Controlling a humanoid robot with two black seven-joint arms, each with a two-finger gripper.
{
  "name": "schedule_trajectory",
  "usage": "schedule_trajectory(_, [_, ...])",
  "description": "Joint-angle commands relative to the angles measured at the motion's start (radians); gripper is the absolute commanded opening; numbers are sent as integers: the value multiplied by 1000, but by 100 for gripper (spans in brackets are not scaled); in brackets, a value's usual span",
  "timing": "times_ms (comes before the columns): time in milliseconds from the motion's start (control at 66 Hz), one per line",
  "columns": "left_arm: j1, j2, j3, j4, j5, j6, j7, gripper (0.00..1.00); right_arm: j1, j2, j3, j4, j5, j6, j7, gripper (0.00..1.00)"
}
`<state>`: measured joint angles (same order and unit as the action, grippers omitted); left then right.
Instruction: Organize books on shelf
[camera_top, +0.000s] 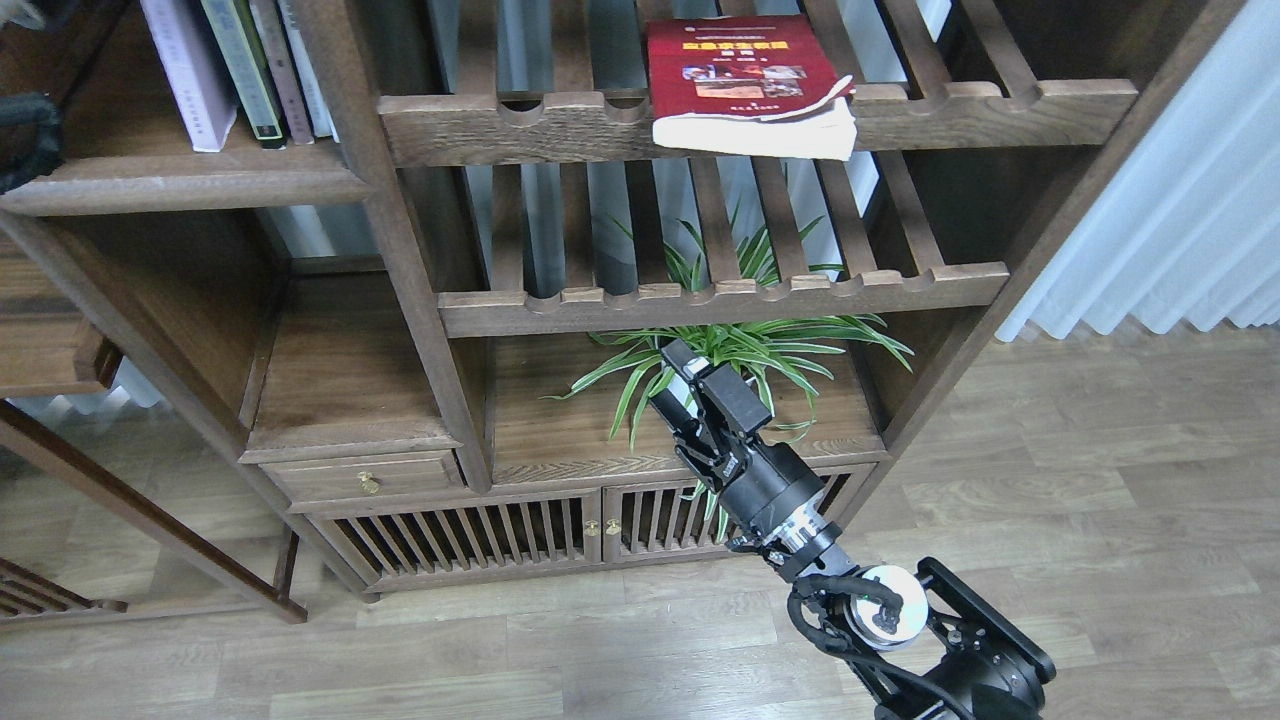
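Note:
The pale lavender-white book (190, 75) stands on the solid dark-brown shelf (180, 185) at the upper left. It leans against the yellow-green book with a black edge (238, 70) and other upright books (290, 65). The thick red book with a yellow title (745, 70) lies flat on the top slatted rack (1000, 100), its page edge hanging over the front rail. My right gripper (705, 375) is low, in front of a plant, and holds nothing. Its dark fingers are hard to tell apart. My left gripper is out of view; only a black piece of that arm (22, 140) shows at the left edge.
A spider plant (760, 345) stands on the low cabinet top (560, 440) under a second slatted rack (720, 300). The cabinet has a drawer (365, 480) and slatted doors (470, 540). A white curtain (1180, 220) hangs at the right. A wooden frame (130, 520) stands at the lower left.

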<state>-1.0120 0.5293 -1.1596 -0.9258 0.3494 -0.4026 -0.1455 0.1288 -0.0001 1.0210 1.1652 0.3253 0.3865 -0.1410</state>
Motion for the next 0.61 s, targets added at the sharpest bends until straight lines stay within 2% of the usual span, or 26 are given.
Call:
schedule_trajectory(0, [56,-9,-69,-34,-29,-47,-6,94,0,0,1,-1,0,-1,0,98])
schedule_trajectory(30, [81,-11,-80,-56,-90,-86,-8,94,0,0,-1,-1,0,-1,0,98])
schedule_trajectory(394, [208,-11,-135,-122,-388,-86,0,94,0,0,5,2,1,0,0,98])
schedule_trajectory(591, [355,-11,-167,-274,-467,-86,0,94,11,0,10,7,1,17,0,98])
